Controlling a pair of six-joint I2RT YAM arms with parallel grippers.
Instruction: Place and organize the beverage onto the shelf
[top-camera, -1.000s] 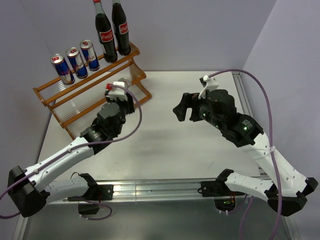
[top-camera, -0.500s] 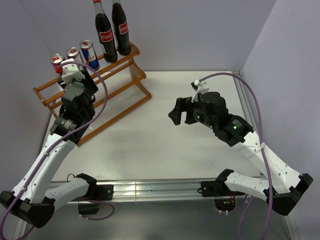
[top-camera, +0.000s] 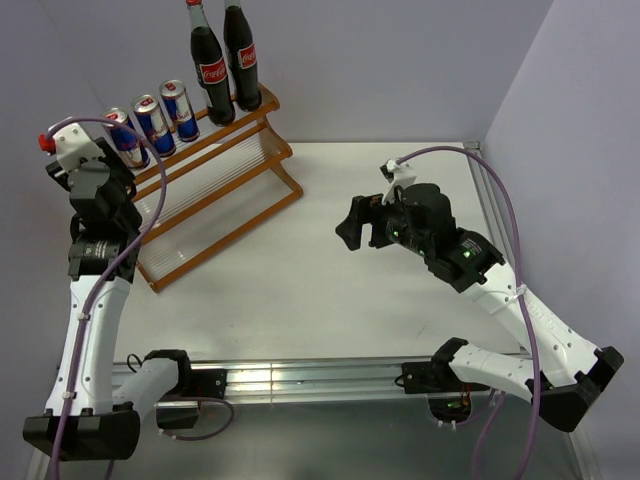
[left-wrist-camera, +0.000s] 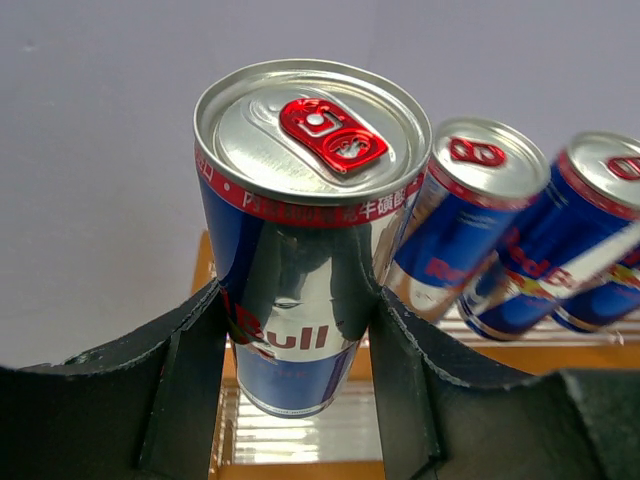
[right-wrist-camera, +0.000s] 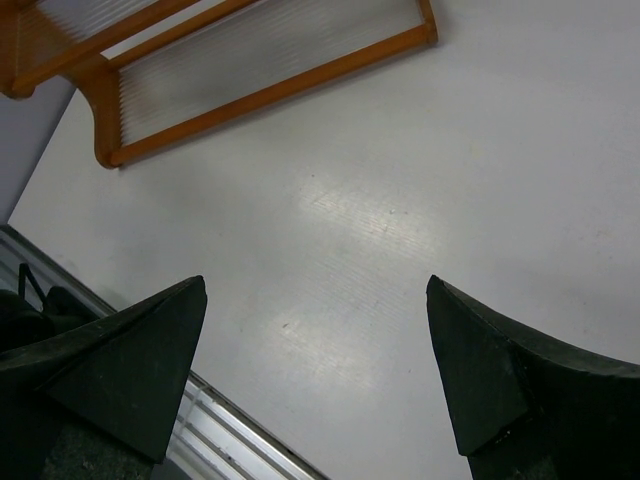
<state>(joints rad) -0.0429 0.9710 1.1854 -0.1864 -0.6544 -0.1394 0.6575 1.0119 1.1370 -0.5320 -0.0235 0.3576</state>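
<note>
"What's hidden from above?"

"My left arm (top-camera: 95, 215) covers the blue-and-silver energy-drink can (left-wrist-camera: 305, 150). Only the wrist view shows the left gripper (left-wrist-camera: 300, 295) clamped on it, base in view, at the far-left end of the slanted wooden shelf (top-camera: 230, 239)."

"Around it?"

"Three matching cans (top-camera: 152, 122) stand just right on the top tier, then two dark glass cola bottles (top-camera: 212, 70). The right gripper (right-wrist-camera: 315, 370) hangs spread wide above the white table (top-camera: 330, 290)."

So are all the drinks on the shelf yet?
Nearly. Both cola bottles and three cans stand along the shelf's top tier. The fourth can is gripped in the left end effector, right beside those three; whether it rests on the rail yet I cannot tell. Left to do: let go of it. The right end effector hangs open and empty over the table.
</note>
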